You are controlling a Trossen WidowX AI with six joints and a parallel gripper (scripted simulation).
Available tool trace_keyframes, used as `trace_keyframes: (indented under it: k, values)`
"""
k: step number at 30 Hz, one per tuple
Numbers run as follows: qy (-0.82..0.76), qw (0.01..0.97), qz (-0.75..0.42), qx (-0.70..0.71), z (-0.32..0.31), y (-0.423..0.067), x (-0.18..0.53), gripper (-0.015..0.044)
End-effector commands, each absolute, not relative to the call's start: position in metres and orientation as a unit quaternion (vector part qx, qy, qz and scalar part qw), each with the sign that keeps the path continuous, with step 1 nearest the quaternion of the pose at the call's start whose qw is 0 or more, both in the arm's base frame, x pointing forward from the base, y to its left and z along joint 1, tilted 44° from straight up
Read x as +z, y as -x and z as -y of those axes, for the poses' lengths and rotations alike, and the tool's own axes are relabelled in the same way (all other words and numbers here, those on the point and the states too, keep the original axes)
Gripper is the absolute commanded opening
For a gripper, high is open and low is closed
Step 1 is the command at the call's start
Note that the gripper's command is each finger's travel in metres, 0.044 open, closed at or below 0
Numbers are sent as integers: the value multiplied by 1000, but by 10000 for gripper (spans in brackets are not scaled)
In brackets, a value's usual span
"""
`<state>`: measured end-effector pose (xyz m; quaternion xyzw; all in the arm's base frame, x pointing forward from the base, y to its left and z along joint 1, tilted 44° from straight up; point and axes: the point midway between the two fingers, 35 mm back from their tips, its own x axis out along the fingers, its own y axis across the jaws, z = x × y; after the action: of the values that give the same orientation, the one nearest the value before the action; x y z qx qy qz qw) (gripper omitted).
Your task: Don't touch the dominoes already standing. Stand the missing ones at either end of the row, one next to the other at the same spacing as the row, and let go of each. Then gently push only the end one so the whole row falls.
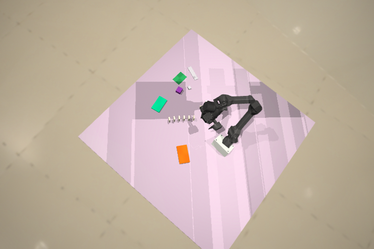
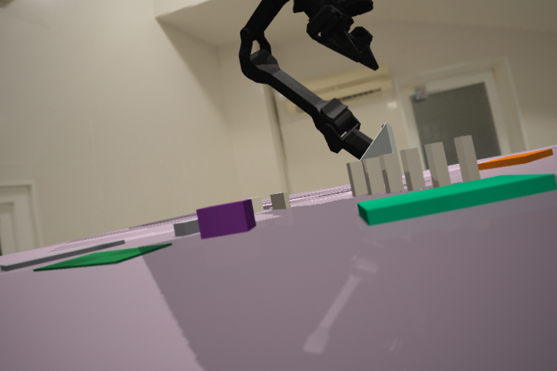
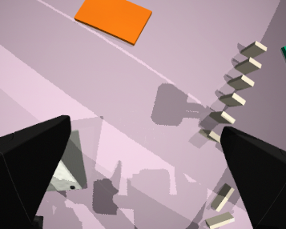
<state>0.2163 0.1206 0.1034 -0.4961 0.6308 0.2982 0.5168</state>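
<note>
Six dominoes: they stand upright in an evenly spaced row (image 1: pixel 180 118) on the pink tabletop (image 1: pixel 157 179), between the mint-green slab and the orange slab.
Loose dominoes: two (image 3: pixel 221 208) lie flat on the tabletop in the wrist view, close together, just past the near end of the row and low between the pincer tips.
Pincer: the pincer (image 3: pixel 145 175) hangs in the air above the tabletop with its jaws spread wide and nothing between them; one dark fingertip (image 3: pixel 41 146) frames each side of the wrist view.
Arm: the black arm (image 1: pixel 242 110) bends from its white base (image 1: pixel 222 149) up and over toward the near end of the row.
Mint-green slab: the slab (image 1: pixel 159 103) lies flat, near the row on its far side.
Orange slab: the slab (image 1: pixel 182 154) lies flat, apart from the row on the other side.
Other items: a purple cube (image 1: pixel 179 89), a dark green sheet (image 1: pixel 179 78), a small white cube (image 1: pixel 189 87) and a long white bar (image 1: pixel 193 73) sit clustered beyond the mint-green slab.
</note>
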Motion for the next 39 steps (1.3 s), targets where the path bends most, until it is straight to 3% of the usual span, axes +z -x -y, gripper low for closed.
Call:
trace_keyframes:
  k: [1, 8, 16, 39]
  values:
    - [482, 529, -663, 219, -71, -264, 100, 440]
    - [470, 530, -690, 146, -21, -295, 98, 440]
    - [446, 501, -742, -17, 92, -330, 102, 440]
    - [446, 500, -742, -21, 140, -323, 56, 440]
